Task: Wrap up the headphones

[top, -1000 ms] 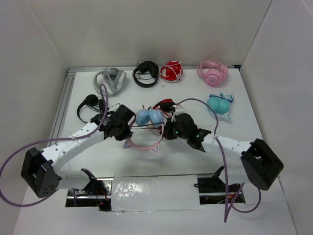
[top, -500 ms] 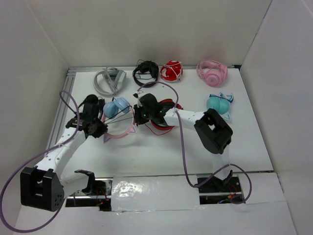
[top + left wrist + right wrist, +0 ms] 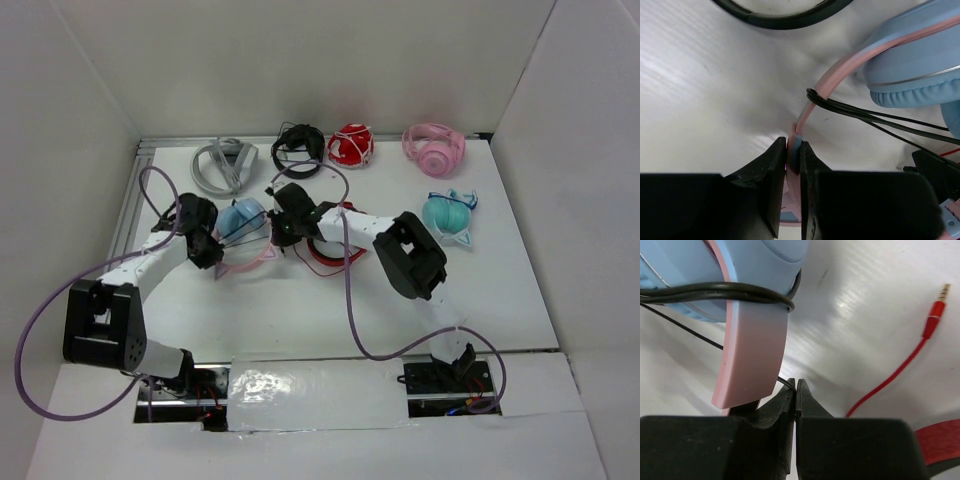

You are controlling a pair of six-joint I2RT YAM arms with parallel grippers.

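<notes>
Left tool (image 3: 793, 146) clamps headband (image 3: 836, 75); right tool (image 3: 794, 386) pinches cable (image 3: 715, 290). Risk: thin cable slips out under tension, slackening the wrap.

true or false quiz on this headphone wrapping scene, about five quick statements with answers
1. The left end effector grips the pink headband. True.
2. The right end effector is open and empty. False: it is shut on the thin black cable.
3. The cable loops round the headband. True.
4. The red plug is pushed into the blue ear cup. False: it lies loose on the table, apart from the cup.
5. The teal pair lies left of the left arm. False: it lies on the right side, beyond the right arm.
</notes>
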